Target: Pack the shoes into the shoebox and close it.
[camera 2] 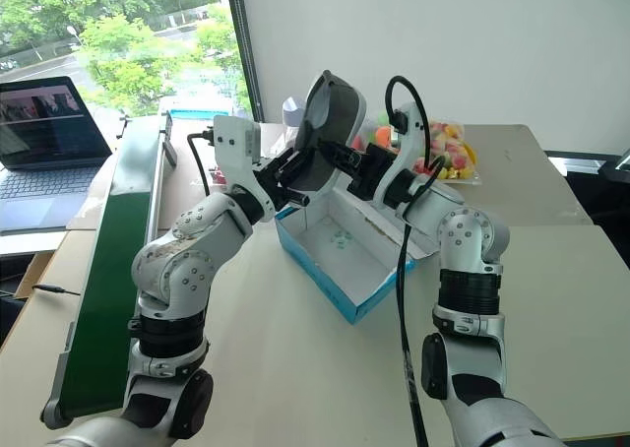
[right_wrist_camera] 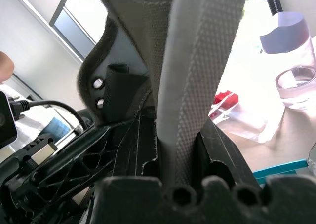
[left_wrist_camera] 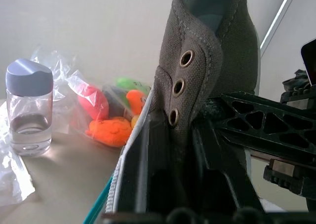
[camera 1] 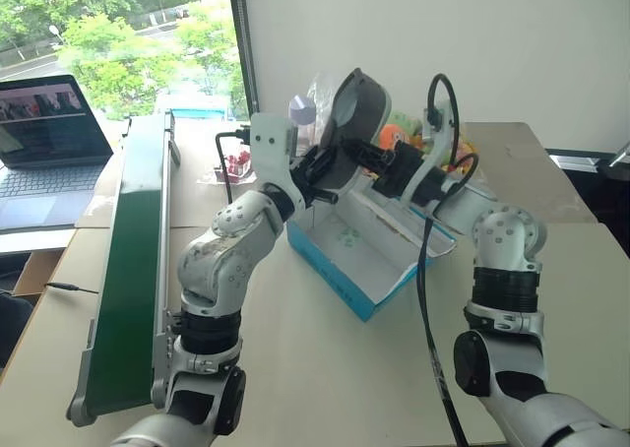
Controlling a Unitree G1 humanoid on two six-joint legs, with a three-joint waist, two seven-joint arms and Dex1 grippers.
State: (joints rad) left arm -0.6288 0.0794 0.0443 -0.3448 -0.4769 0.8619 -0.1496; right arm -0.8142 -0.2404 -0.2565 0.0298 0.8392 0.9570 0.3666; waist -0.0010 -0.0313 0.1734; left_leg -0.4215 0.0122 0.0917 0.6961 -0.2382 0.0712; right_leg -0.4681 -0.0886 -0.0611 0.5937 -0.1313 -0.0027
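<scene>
Left and right eye views: a stereo pair set high on the head, facing forward and down over the desk [camera 1: 325, 368]. Both share the shoebox [camera 1: 366, 255] at frame centre, the shoe [camera 1: 354, 127] raised above it, the conveyor [camera 1: 133, 260] along the left side and the laptop [camera 1: 44, 142] at upper left; the right eye view is slightly offset sideways. Left wrist view: very close, looking along the left pincer [left_wrist_camera: 197, 204] at the shoe's eyelets. Right wrist view: equally close, along the right pincer [right_wrist_camera: 177, 184]. Both wrist views share the shoe and a clear bottle [left_wrist_camera: 28, 108] beyond it.
</scene>
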